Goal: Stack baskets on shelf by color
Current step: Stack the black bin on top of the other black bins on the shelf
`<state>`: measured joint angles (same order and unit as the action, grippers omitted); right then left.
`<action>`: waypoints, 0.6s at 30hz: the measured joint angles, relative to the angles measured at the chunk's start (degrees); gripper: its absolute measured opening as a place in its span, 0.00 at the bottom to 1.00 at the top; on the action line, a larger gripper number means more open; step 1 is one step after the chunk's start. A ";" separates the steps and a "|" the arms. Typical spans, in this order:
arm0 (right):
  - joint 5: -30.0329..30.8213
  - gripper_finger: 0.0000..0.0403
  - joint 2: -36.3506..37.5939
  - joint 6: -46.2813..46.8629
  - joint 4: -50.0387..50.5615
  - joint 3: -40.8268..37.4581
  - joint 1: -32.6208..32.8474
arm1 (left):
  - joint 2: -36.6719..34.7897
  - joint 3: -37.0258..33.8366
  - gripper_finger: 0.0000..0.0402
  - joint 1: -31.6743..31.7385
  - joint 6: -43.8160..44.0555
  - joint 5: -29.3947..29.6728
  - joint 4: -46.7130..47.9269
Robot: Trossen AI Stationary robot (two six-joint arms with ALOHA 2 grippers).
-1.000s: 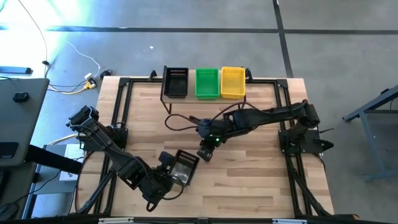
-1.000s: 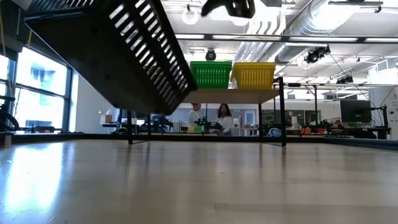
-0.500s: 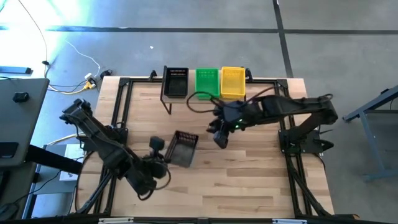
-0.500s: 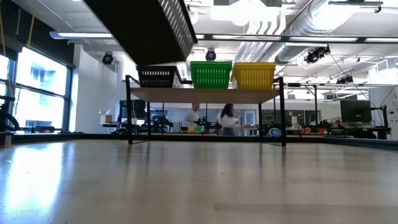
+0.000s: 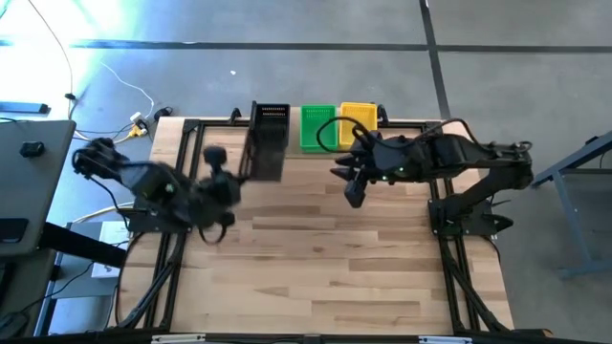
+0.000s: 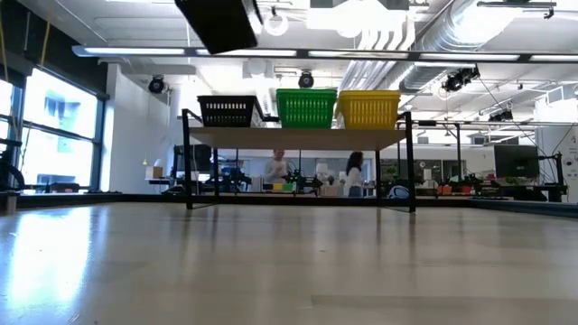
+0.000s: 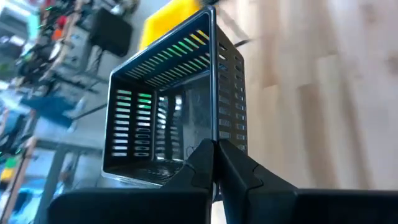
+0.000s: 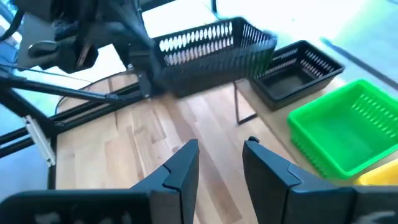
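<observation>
Since a second ago the left arm has carried its black basket (image 5: 267, 156) from the near part of the table (image 5: 316, 258) up toward the shelf (image 5: 316, 148), and the right arm has pulled back toward the far right.

From the high view, the carried basket hangs just in front of the black stack (image 5: 273, 119) at the shelf's left end, with the green stack (image 5: 316, 127) in the middle and the yellow stack (image 5: 361, 118) on the right. The left hand (image 5: 244, 172) grips it at its near edge, probably so the bottom can drop straight into the black basket already placed. The right hand (image 5: 350, 186) hovers over the table in front of the green and yellow stacks, holding nothing.

The low view adds height: the carried basket (image 6: 219, 22) rides well above the black stack (image 6: 226, 111), so it still has to come down. The shelf's plank top (image 6: 298, 138) shows here edge-on. People stand in the room far behind.

The left wrist view shows the grip itself: the fingers (image 7: 217, 163) are pressed together on the rim of the basket (image 7: 174, 106), whose slotted walls tilt away from the camera.

The right wrist view shows its own fingers (image 8: 186, 163) standing apart with nothing between them, and it sees the carried basket (image 8: 211, 48) tilted beside the black stack (image 8: 298, 71).
</observation>
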<state>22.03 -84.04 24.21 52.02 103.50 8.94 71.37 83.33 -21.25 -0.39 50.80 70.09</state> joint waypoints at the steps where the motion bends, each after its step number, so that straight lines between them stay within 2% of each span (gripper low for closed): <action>1: 0.29 0.27 0.11 -0.19 -0.08 0.00 -0.25 | -1.31 0.00 0.00 1.70 -1.44 0.05 -0.03; 6: 1.96 0.27 0.58 0.25 -0.60 0.00 -2.12 | -6.31 0.00 0.00 10.06 -8.82 -1.20 -1.24; 10: 2.00 0.27 0.63 0.34 -1.11 0.00 -3.59 | -7.83 -0.23 0.00 16.01 -15.30 -5.94 -4.97; 15: 1.98 0.27 0.60 0.63 -3.30 0.00 -5.02 | -7.83 -4.04 0.00 23.11 -22.64 -9.29 -11.73; 18: 2.00 0.27 0.60 1.41 -3.71 0.00 -5.62 | -7.84 -7.64 0.00 27.21 -23.83 -12.61 -15.18</action>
<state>24.03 -83.44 25.62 48.31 103.50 3.32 63.53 75.69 5.96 -24.21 38.19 54.91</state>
